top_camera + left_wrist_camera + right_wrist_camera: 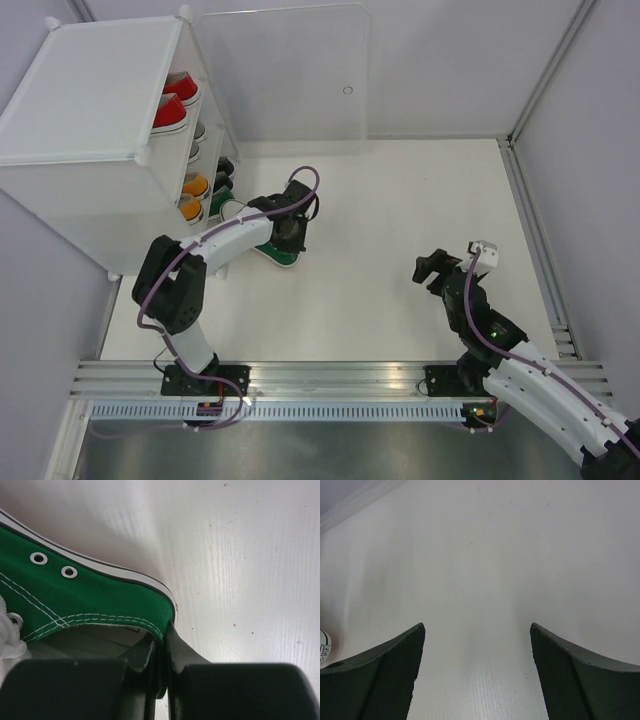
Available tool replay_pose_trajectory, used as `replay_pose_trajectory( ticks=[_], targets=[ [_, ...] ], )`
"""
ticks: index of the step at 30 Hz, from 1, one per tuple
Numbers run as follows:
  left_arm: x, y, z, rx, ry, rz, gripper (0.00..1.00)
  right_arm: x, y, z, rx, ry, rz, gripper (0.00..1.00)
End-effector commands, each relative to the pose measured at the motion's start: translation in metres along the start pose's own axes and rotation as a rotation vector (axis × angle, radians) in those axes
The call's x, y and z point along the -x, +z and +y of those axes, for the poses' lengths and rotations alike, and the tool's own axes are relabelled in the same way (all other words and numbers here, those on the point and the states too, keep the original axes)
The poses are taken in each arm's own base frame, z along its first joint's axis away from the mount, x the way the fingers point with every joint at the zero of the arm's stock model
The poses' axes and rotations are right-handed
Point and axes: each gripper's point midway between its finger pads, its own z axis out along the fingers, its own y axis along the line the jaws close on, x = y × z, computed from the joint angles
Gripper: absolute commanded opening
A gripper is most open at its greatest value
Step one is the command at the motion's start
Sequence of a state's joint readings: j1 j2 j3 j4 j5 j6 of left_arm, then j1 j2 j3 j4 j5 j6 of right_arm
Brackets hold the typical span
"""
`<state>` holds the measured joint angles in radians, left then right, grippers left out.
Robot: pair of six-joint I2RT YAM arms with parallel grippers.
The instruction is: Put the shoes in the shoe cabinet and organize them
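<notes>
A green shoe [277, 252] with a white sole lies on the table in front of the shoe cabinet [80, 100]. My left gripper [292, 232] is on it from above. In the left wrist view the left gripper [164, 635] is shut on the heel collar of the green shoe [75, 595], one finger inside the opening and one outside. Inside the cabinet sit red shoes [172, 105], a grey one [197, 140], orange ones [192, 195], a black one [224, 172] and another green one [220, 205]. My right gripper [432, 268] [477, 630] hangs open over bare table with nothing between its fingers.
The cabinet's clear door panel [290, 70] stands swung open along the back wall. A metal rail [540, 230] runs down the table's right side, and walls close in the back and both sides. White table surface [400, 200] lies between the two arms.
</notes>
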<state>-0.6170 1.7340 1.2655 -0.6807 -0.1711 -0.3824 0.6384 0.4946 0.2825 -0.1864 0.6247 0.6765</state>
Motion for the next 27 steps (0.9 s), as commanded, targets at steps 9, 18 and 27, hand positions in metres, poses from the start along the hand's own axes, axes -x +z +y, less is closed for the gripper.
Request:
replay_pose_trajectory(
  ticks=[9,18,27],
  targets=[
    [0.029,-0.027,0.03,0.041,-0.181,-0.119,0.07,-0.002,0.004,0.005,0.012,0.005,-0.002,0.89],
    [0.032,-0.041,-0.001,0.014,-0.279,-0.164,0.02,-0.003,0.005,0.005,0.011,0.0,0.003,0.89],
    [0.041,-0.053,0.025,0.093,-0.281,-0.22,0.02,-0.004,0.005,0.005,0.014,-0.002,0.006,0.89]
  ],
)
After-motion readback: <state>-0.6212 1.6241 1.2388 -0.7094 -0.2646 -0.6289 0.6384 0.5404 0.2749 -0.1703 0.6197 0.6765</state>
